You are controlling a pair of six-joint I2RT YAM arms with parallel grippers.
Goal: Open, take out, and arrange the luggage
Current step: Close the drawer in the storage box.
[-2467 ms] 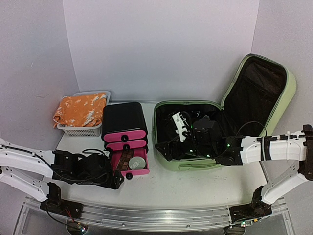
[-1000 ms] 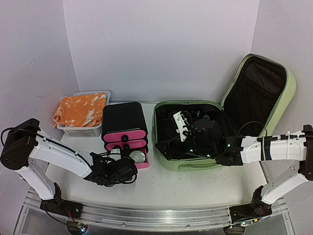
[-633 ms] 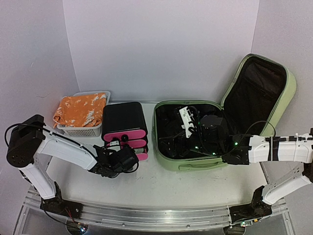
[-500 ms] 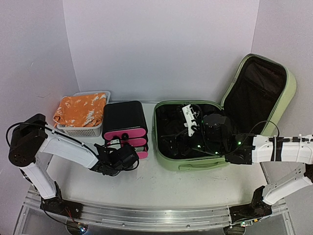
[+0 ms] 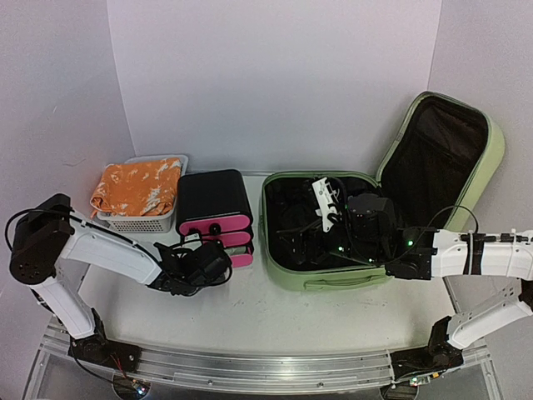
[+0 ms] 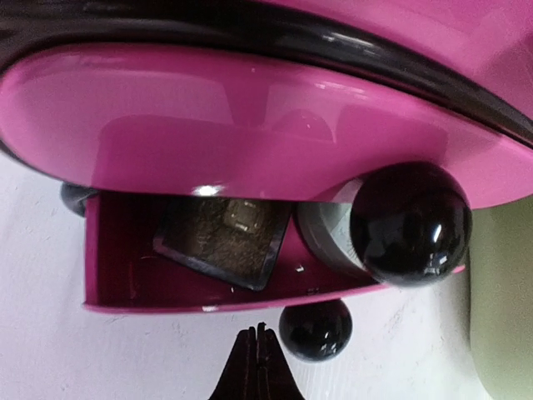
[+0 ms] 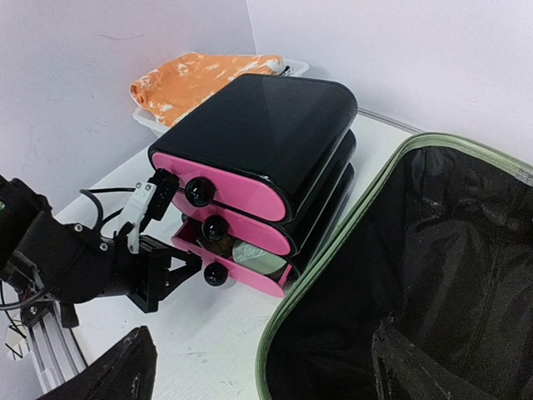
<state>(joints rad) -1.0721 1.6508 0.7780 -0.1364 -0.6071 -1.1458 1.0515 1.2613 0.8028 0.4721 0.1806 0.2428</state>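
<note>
The luggage (image 5: 329, 282) has a smooth, light-green hard shell with a satin plastic finish, and its lining (image 5: 433, 158) is matt black fabric. The drawer box (image 7: 275, 117) has a glossy black plastic casing, glossy pink plastic drawer fronts (image 6: 250, 125) and polished black ball knobs (image 6: 410, 223) that show reflections. The basket (image 5: 137, 222) is white perforated plastic holding a crumpled orange cloth (image 5: 137, 187). The table (image 5: 291, 321) is matt white, and the rail (image 5: 266, 367) is bare metal.

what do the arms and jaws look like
Left arm and right arm: white rounded links, black joint housings, black bases. Black wrists and jaws, thin black cables looping off them. Right arm shows green lights and black bands on its forearm.
</note>
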